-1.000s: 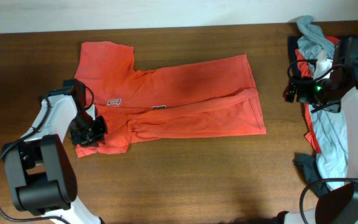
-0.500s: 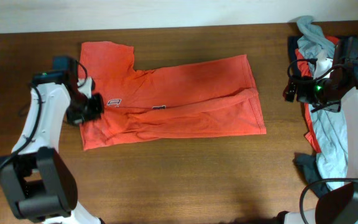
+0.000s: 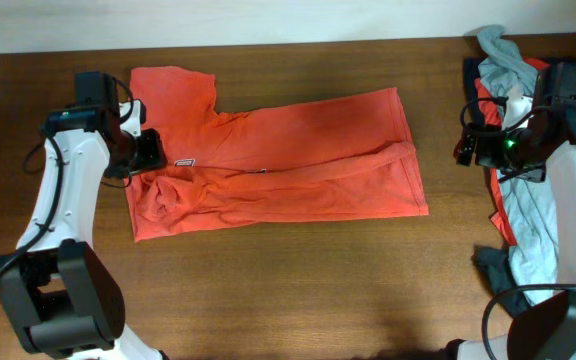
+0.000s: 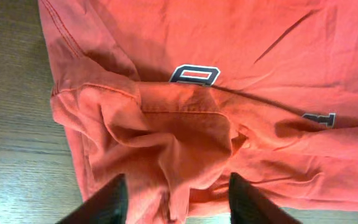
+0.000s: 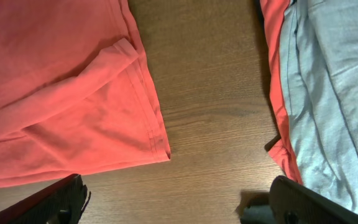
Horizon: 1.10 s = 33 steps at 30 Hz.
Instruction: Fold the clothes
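Observation:
The orange-red T-shirt [image 3: 298,160] lies spread across the table's middle, its lower half folded up lengthwise. My left gripper [image 3: 148,155] is at the shirt's left end, over a bunched sleeve. In the left wrist view the jaws [image 4: 176,205] are open, with crumpled orange cloth [image 4: 166,143] lying between them below the navy-and-white print [image 4: 194,76]. My right gripper [image 3: 468,148] is open and empty over bare wood, between the shirt's hem [image 5: 61,93] and the other clothes; its jaws show in the right wrist view [image 5: 173,205].
A heap of clothes [image 3: 528,220] lies at the right edge: a light grey-blue piece [image 5: 334,93] on a red one [image 5: 275,37], and a dark navy piece [image 3: 493,268] near the front. A pale wall runs behind the table's far edge [image 3: 268,45].
My left gripper moved from the shirt's lower left corner up toward the collar, dragging the sleeve with it. The sleeve now lies bunched on the shirt. The right arm has not moved.

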Available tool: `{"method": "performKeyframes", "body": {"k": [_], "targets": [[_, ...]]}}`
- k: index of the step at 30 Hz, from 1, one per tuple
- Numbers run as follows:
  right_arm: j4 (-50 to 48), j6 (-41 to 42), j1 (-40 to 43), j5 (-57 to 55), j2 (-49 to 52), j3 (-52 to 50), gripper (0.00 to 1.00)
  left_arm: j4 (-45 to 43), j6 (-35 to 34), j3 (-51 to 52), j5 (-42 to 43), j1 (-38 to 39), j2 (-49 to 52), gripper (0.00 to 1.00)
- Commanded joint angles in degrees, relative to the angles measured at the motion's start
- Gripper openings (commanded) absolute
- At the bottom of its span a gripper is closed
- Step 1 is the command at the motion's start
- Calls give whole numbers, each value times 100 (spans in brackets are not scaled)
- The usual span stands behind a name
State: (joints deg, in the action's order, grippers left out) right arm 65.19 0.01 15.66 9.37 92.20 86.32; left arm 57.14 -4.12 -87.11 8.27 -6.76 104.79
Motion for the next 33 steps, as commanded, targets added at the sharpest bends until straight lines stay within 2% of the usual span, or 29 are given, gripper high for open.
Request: {"method": "performKeyframes", "body": {"k": [1, 7, 9, 10, 11, 12, 13, 19, 30, 33], "targets": [[-44, 2, 7, 55, 22, -24, 99, 33, 55, -26, -55, -2, 81, 53], [-46, 4, 7, 57, 22, -26, 99, 0, 55, -17, -57, 2, 177, 52], [-46, 4, 7, 57, 22, -28, 99, 2, 55, -15, -39, 9, 297, 42], [-44, 4, 7, 57, 22, -28, 99, 4, 52, -15, 2, 20, 398, 27], [-44, 4, 7, 57, 22, -28, 99, 15, 57, -15, 179, 31, 487, 15], [-44, 4, 7, 55, 22, -28, 99, 35, 92, -15, 505, 42, 588, 6], [-44, 4, 7, 55, 22, -28, 99, 39, 264, -15, 892, 48, 658, 2], [-44, 2, 7, 55, 33, -28, 99, 57, 1220, -13, 2894, 50, 949, 0], [-42, 0, 7, 52, 96, -31, 99, 44, 1971, 463, 3333, -140, 1685, 0], [-39, 0, 7, 52, 107, -31, 99, 31, 2465, 616, 3886, -310, 1963, 0]]}}
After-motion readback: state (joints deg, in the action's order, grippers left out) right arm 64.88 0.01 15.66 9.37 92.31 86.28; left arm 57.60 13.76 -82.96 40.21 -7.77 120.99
